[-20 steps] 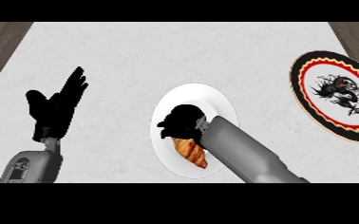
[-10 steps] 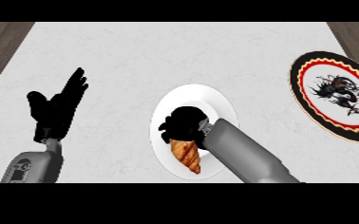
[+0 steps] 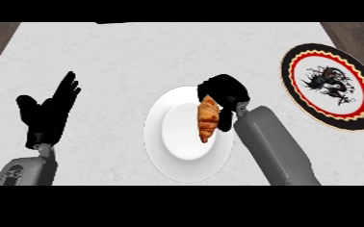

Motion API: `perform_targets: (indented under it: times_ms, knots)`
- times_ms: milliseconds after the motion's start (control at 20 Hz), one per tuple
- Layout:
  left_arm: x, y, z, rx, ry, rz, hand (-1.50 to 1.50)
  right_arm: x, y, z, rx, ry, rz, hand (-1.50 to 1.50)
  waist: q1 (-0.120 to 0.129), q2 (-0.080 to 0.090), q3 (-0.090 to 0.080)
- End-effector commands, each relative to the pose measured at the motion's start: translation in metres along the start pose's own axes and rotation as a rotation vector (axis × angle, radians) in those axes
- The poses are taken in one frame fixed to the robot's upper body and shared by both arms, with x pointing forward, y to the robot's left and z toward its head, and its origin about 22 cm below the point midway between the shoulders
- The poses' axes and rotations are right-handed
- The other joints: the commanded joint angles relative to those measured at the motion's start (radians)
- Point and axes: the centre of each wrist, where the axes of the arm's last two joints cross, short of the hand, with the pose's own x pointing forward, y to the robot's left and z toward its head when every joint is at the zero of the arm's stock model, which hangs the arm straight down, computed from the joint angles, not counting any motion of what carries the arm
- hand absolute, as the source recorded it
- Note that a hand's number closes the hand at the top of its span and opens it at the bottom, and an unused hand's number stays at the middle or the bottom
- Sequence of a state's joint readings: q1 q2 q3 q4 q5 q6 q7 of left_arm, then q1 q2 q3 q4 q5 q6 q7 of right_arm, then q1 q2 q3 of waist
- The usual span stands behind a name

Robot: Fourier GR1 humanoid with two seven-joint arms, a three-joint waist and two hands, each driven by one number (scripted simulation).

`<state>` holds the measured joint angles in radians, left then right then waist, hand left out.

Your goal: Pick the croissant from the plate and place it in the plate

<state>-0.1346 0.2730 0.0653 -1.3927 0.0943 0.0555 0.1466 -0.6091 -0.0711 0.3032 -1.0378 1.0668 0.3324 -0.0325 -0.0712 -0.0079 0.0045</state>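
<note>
Right hand [image 3: 226, 96] curling fingers round golden-brown flaky croissant [image 3: 207, 118], apparently lifting it over plain white round plate [image 3: 169, 154]. Next: carrying it right to black dragon-patterned plate with red border [image 3: 298, 92] on pale marble table [image 3: 142, 57]. Left hand [image 3: 48, 113] resting, fingers spreading open.

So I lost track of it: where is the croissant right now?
In the head view the croissant is centre-right, held in the right hand over the right part of the white plate.
</note>
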Motion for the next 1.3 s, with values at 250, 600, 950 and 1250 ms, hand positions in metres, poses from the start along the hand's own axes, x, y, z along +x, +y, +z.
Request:
perform_targets:
  times_ms: [250, 600, 950, 1250]
  knots:
    - [0.011, -0.003, -0.003, -0.021, -0.018, -0.006, 0.0, -0.031, -0.076, 0.031, -0.803, 0.542, -0.176, 1.5, 0.03, -0.002, -0.004]
    - [0.013, -0.031, -0.003, -0.041, -0.031, -0.017, 0.0, -0.05, -0.092, 0.06, -1.044, 0.8, -0.198, 1.5, 0.063, 0.006, -0.004]
    - [0.001, -0.018, -0.001, -0.049, -0.008, -0.016, 0.0, -0.107, -0.095, 0.118, -1.095, 0.911, -0.313, 1.5, 0.067, 0.007, -0.004]
    - [0.018, -0.034, -0.009, -0.051, -0.019, -0.002, 0.0, -0.176, -0.069, 0.154, -1.103, 1.012, -0.316, 1.5, 0.07, 0.01, -0.004]
